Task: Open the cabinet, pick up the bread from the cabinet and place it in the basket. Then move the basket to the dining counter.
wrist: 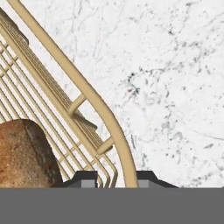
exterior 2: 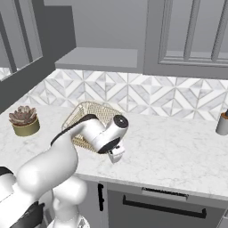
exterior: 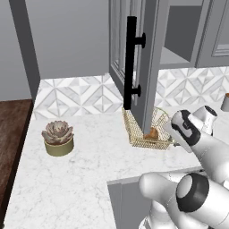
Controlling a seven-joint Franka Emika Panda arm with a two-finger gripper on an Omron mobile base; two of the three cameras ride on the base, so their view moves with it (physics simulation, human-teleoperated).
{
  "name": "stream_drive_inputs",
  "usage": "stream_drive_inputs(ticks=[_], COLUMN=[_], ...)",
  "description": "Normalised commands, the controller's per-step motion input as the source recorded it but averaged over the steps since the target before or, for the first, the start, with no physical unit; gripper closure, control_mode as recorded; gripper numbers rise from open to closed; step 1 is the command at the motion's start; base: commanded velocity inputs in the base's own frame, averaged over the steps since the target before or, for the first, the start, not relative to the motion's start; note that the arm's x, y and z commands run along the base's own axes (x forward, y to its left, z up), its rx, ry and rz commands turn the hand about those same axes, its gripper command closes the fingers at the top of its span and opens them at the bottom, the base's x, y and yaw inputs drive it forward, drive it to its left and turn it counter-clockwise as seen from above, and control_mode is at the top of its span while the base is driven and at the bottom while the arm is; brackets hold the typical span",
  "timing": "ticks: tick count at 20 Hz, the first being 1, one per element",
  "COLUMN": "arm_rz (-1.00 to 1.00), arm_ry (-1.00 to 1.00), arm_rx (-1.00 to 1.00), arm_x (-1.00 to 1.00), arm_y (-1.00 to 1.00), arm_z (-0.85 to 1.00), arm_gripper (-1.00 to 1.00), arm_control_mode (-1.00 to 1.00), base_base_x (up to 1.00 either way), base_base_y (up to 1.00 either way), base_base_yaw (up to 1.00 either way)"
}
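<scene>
The gold wire basket (exterior: 136,134) (exterior 2: 93,111) stands on the marble worktop below the grey cabinet, whose glass-paned door (exterior: 150,67) hangs wide open with its black bar handle (exterior: 130,62) facing me. The golden-brown bread (exterior: 153,133) (wrist: 24,153) lies inside the basket. My gripper (exterior 2: 116,153) (wrist: 116,179) is low at the basket's near right side. Its two fingertips straddle the thick rim wire (wrist: 87,92) and the mesh wall, closed in on them. The dining counter is at the far left edge of view.
A potted succulent (exterior: 58,136) (exterior 2: 24,119) sits on the worktop to the left of the basket. A small grey cup (exterior: 226,102) (exterior 2: 221,124) stands at the far right by the tiled backsplash (exterior 2: 133,91). The open door overhangs the basket's left part.
</scene>
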Motion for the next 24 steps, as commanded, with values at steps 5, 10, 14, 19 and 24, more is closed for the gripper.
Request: stream_drive_inputs(ticks=[5,10,14,19,24], arm_rz=[-0.11,-0.03,0.00,0.04,0.02], arm_ry=[0.07,0.13,0.03,0.00,0.00], arm_rx=[0.00,-0.10,-0.18,-0.13,-0.02], arm_x=[-0.17,-0.39,-0.34,-0.35,-0.39], arm_y=[-0.09,0.05,0.02,0.11,0.13], arm_z=[0.78,0.59,0.37,0.39,0.49], arm_gripper=[1.00,1.00,1.00,1.00,1.00], arm_control_mode=[-1.00,-1.00,-1.00,-1.00,-1.00], base_base_x=[0.00,0.00,0.00,0.00,0.00], base_base_y=[0.00,0.00,0.00,0.00,0.00], base_base_yaw=[0.00,0.00,0.00,0.00,0.00])
